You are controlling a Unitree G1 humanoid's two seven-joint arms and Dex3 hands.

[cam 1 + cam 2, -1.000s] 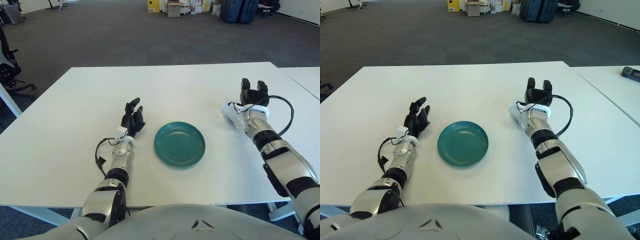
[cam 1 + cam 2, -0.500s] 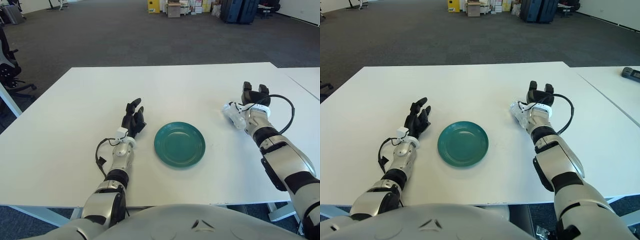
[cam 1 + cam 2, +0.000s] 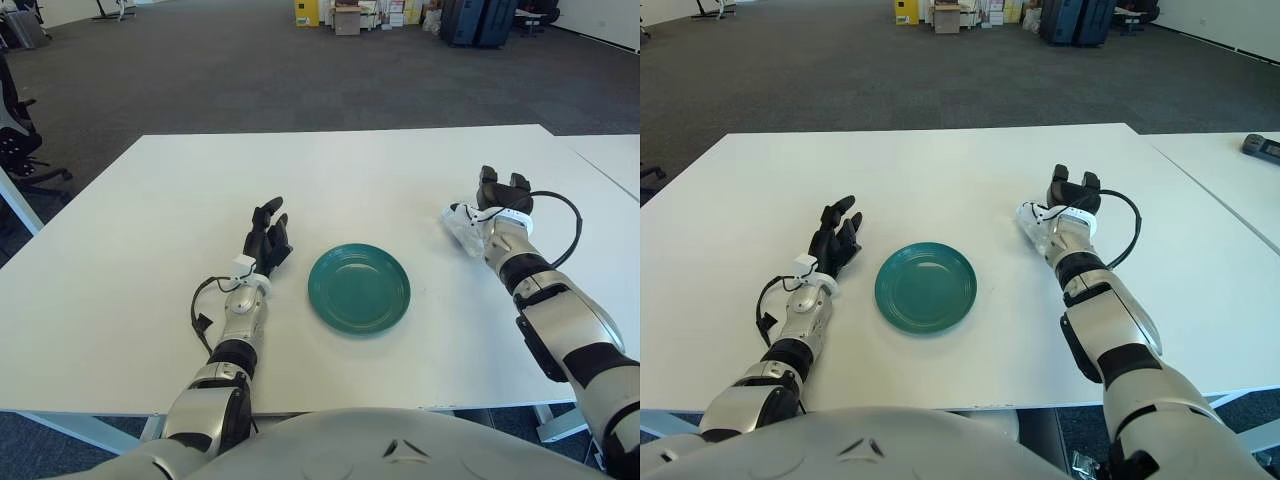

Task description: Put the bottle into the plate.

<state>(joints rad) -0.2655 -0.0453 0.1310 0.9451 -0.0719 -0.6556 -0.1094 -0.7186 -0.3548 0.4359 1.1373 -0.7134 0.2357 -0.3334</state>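
We find the right hand [image 3: 496, 196] at the right side of the desk [image 3: 330, 170], its dark fingers [image 3: 487, 186] raised and spread wide; whether they press the bottle we cannot tell. Clear plastic wrap hangs on the wrist, on the side facing the plate [image 3: 359, 288], with a gap of bare desk between them. The plate, teal and holding nothing, sits near the middle front of the desk. The left hand [image 3: 266, 236] shows just left of the plate, fingers spread and holding nothing.

Risks, in our judgement: the bottle, being round, may roll away if nudged before the fingers close; a grip on the end alone may let it swing or slip in transit; a hard release could send it rolling off the shallow plate.
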